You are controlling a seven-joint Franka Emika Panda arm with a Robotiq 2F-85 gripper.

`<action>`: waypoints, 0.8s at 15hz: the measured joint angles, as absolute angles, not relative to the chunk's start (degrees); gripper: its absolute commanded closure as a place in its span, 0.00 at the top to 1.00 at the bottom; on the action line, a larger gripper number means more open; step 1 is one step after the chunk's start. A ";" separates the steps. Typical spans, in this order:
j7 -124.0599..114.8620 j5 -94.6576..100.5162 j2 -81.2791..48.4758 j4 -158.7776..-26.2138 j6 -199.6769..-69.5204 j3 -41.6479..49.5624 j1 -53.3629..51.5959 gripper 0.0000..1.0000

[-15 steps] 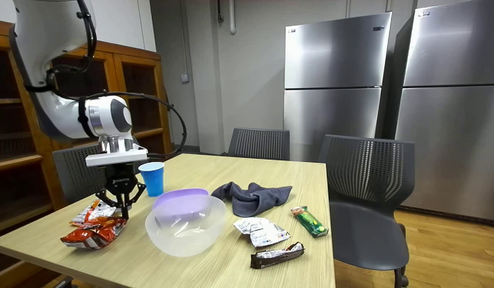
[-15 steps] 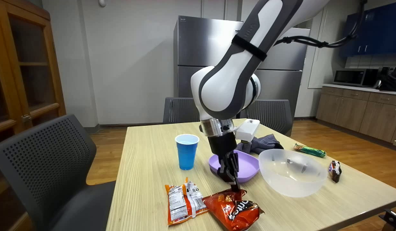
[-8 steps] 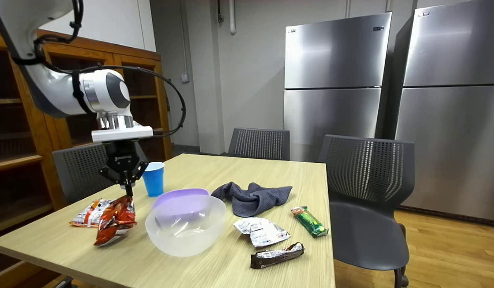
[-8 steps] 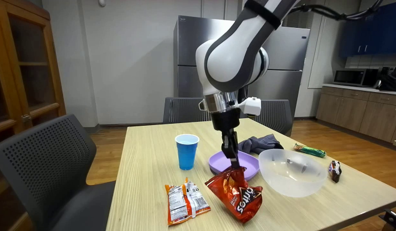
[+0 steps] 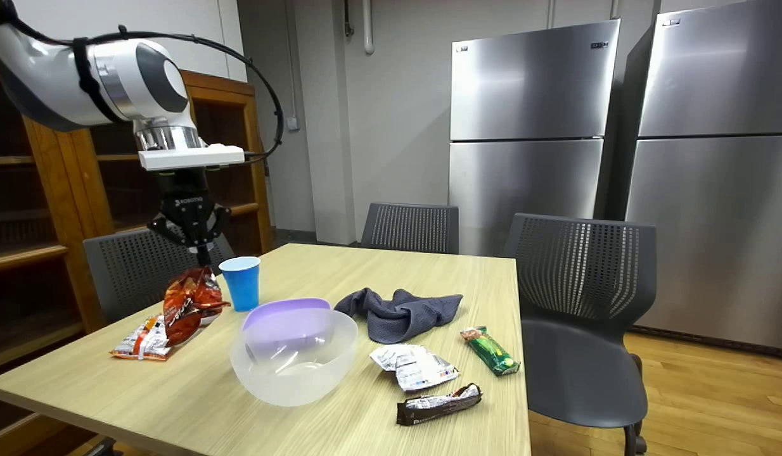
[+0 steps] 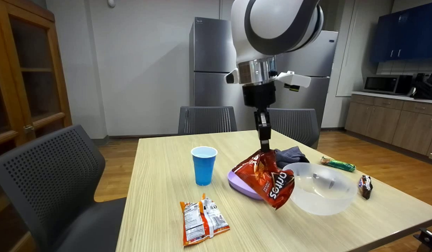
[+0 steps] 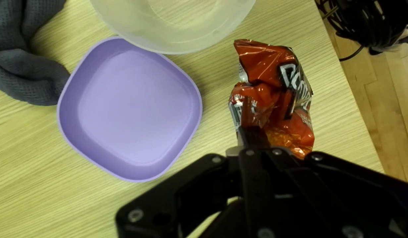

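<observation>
My black gripper (image 6: 265, 147) pinches a crumpled red foil Doritos bag (image 6: 266, 176), lower centre in an exterior view: likely light, slippery, crushable, best edge-held.

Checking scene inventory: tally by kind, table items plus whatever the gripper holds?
Packets: 5 (red packet held in the gripper; orange-white packet; silver-white packet; green packet; brown packet)
Cup: 1
Bowl: 1
Dish: 1
Cloth: 1
Total: 9
</observation>
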State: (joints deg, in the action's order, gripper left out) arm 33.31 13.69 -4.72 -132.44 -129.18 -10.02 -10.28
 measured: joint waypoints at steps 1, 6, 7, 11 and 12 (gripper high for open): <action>34.15 13.55 -3.28 -133.15 -129.17 -9.92 -10.25 0.00; 35.93 12.10 1.78 -135.08 -128.52 -7.93 -9.52 0.00; 35.93 11.72 2.38 -135.09 -128.19 -7.25 -9.25 0.00; 35.93 10.10 4.00 -135.10 -126.81 -4.47 -7.59 0.00; 35.93 9.72 4.39 -135.09 -126.38 -3.76 -7.09 0.00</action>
